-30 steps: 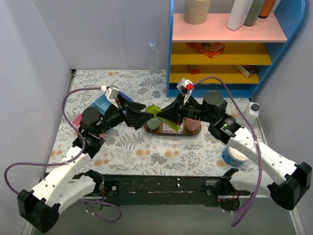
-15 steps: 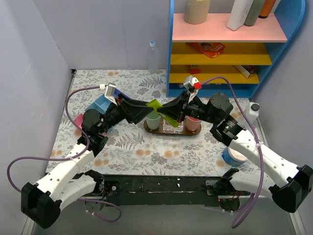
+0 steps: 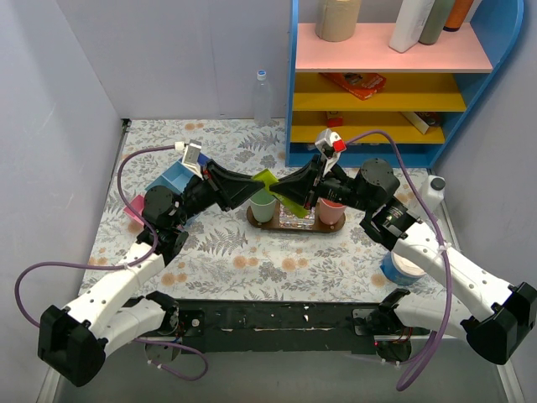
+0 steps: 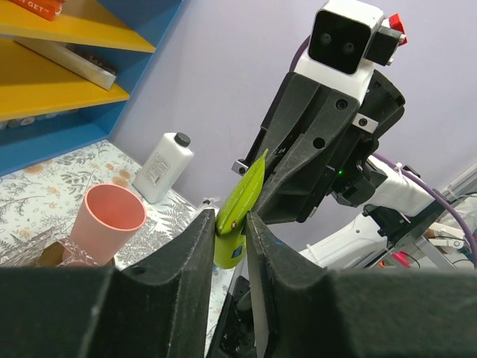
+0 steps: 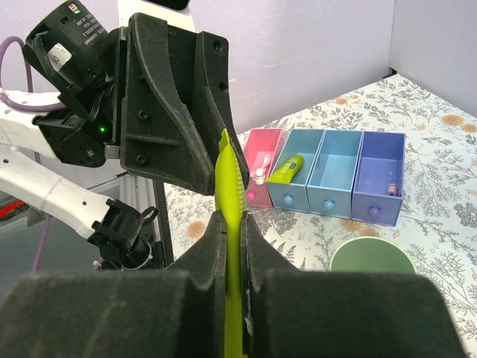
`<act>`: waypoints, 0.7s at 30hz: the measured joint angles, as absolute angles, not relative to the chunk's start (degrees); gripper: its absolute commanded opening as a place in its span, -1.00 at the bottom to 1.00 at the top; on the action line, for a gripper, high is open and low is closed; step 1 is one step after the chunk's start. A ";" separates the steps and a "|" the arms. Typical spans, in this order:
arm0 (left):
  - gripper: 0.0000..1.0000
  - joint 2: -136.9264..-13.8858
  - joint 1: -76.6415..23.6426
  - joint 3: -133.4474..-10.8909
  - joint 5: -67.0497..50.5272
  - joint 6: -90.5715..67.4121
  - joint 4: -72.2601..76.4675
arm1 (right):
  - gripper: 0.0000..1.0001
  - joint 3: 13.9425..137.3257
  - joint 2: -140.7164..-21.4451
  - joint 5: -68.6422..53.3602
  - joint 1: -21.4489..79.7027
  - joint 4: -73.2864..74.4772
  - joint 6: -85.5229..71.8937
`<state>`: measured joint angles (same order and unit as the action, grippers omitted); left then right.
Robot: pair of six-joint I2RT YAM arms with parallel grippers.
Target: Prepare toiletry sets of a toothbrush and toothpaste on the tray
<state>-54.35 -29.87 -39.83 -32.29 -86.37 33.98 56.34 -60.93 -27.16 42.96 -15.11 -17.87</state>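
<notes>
Above the middle of the floral-patterned desk [image 3: 235, 264] the two arms meet tip to tip. Between them is a lime-green flat pointed piece [image 3: 266, 180], held in the air over the near-left end of the flat dark-brown wooden oval tray [image 3: 289, 230].

The right pincer [image 5: 235, 224] is clamped on the lower part of the piece, its black fingers pressed flat against both faces, and the piece stands on edge and upright in that wrist's view. The left pincer [image 4: 231, 233] has closed on the other end, a finger against each side.

On the tray stand a pale green cup [image 3: 263, 210] at the left end and a pink cup [image 3: 331, 215] at the right end. A clear square holder [image 3: 296, 217] sits between them.

Farther left on the desk lies a pink, blue and purple compartment organiser [image 5: 376, 171], with a small lime-green tube [image 5: 287, 170] lying in one blue compartment.
</notes>
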 measured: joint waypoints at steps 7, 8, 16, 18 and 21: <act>-1.00 -54.98 -29.80 -39.83 -33.63 -86.85 35.55 | -0.97 56.34 -60.95 -27.16 42.81 -15.22 -17.91; -1.00 -55.00 -29.80 -39.83 -33.71 -86.85 35.68 | -0.97 56.34 -60.95 -27.14 42.81 -15.22 -17.87; -1.00 -55.09 -29.80 -39.81 -35.16 -84.51 34.41 | -0.23 56.36 -60.58 -26.33 42.76 -12.51 -16.08; -1.00 -55.44 -29.80 -40.12 -37.15 -82.91 32.64 | -0.08 56.47 -60.27 -25.78 42.72 -9.76 -14.83; -1.00 -57.10 -29.82 -41.23 -41.30 -79.99 28.93 | 0.09 57.36 -60.03 -25.12 42.09 -4.34 -12.88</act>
